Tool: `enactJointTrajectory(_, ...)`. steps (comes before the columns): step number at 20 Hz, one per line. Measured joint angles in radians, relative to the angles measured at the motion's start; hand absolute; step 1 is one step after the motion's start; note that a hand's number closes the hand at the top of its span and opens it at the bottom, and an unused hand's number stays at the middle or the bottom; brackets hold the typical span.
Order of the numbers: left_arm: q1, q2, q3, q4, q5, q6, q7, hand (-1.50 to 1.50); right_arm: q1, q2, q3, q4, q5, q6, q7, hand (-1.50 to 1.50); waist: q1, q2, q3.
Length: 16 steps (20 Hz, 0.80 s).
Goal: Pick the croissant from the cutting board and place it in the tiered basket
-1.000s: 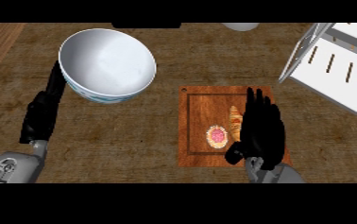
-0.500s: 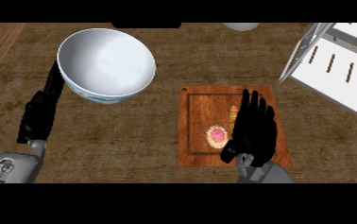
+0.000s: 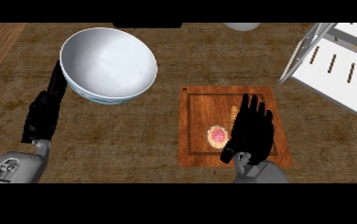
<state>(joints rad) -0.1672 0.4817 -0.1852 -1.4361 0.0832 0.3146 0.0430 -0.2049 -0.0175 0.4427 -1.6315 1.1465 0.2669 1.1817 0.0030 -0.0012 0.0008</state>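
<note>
Black right hand point(image 3: 251, 133) above brown wooden cutting board point(image 3: 199, 105)
Fingers point(image 3: 252, 106) straight, holding nothing; the golden croissant point(image 3: 233, 111) beneath them on the board seems light and flaky, best grasped gently at its middle.

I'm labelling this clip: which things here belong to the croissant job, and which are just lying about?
Job: croissant, mostly hidden under the right hand; cutting board; tiered basket.
Lying about: white bowl; round pink-topped pastry on the board; left hand, resting open at the left.

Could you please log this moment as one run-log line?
pre-grasp | right hand: open over croissant on cutting board | left hand: open, resting
</note>
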Motion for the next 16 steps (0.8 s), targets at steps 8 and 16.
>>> enactJointTrajectory(8,-0.004,-0.003,0.030,0.012,-0.005,-0.041,-0.003,0.00,-0.005,0.004,-0.049,0.070,-0.023,-0.012,-0.039,-1.50,0.002,0.000,-0.001)
enactJointTrajectory(16,-0.011,-0.028,0.044,0.021,-0.035,-0.048,-0.008,0.00,-0.011,0.003,-0.078,0.118,-0.111,-0.009,-0.059,1.50,0.001,-0.003,-0.003)
